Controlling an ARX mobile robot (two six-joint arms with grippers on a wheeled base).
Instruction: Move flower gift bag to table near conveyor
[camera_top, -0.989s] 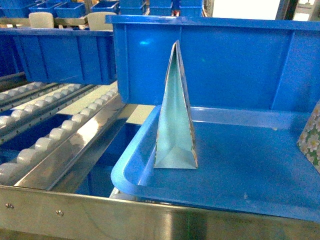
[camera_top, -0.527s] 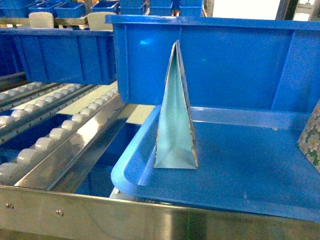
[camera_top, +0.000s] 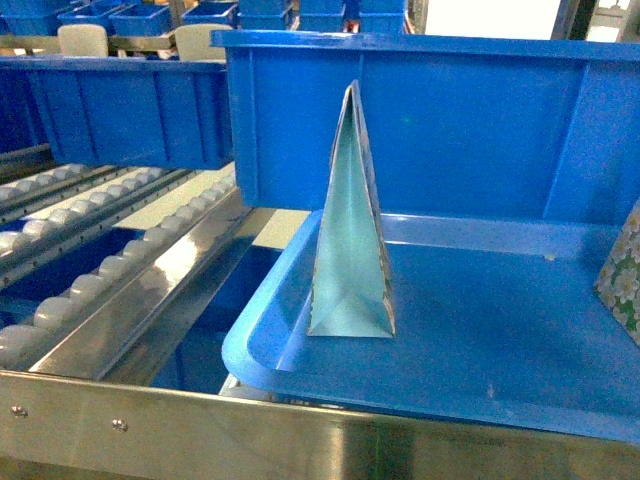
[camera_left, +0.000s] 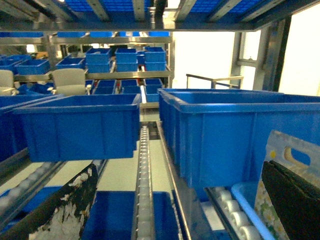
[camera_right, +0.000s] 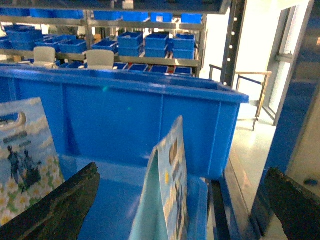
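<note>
Glossy wedge-shaped gift bag (camera_top: 350, 240) upright in smooth blue tray (camera_top: 480, 350)

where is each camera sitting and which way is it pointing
Head: on the robot, slanting down over the steel frame at the gift bag standing edge-on in a blue tray, conveyor to the left; no arm shows.
Left wrist: low, facing along the roller lanes at blue totes; left end effector fingers frame the view, open.
Right wrist: inside the tray, facing the tote wall; right end effector open.
Head and right wrist views share the edge-on gift bag.
</note>
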